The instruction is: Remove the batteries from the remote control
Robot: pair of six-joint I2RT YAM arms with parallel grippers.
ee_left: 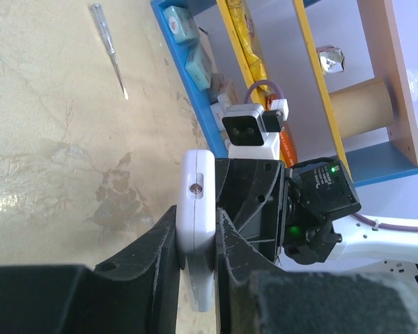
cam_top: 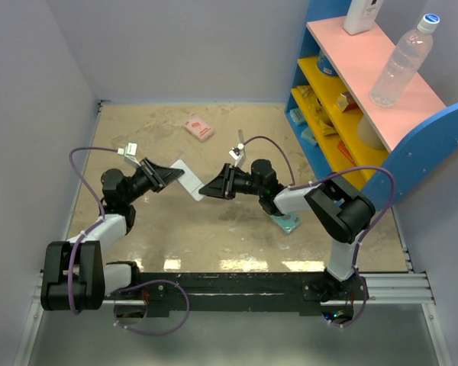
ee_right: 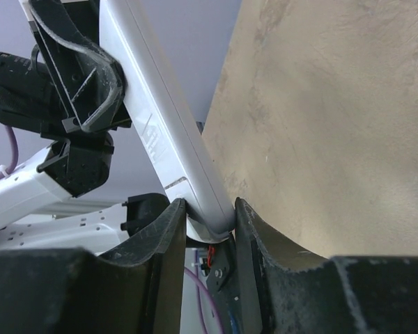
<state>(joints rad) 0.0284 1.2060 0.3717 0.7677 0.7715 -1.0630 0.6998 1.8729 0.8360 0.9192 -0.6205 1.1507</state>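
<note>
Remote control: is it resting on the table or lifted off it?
Lifted. The slim white rectangular remote control hangs above the beige table, left tool clamping one end, right tool the other.

i log the remote control (ee_right: 164, 139) as smooth white plastic with a faint sheen. table (cam_top: 237, 244): mottled beige, glossy under glare, possibly laminate. bottle (cam_top: 401, 65): clear plastic.

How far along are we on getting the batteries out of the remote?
Done: the remote control appears lifted off the table. In hand: the left gripper clamps one end, and the right gripper has its jaws closed on the other. Left: no loose batteries show anywhere and the casing looks closed in both wrist views, so opening it and removing the batteries remain.
</note>
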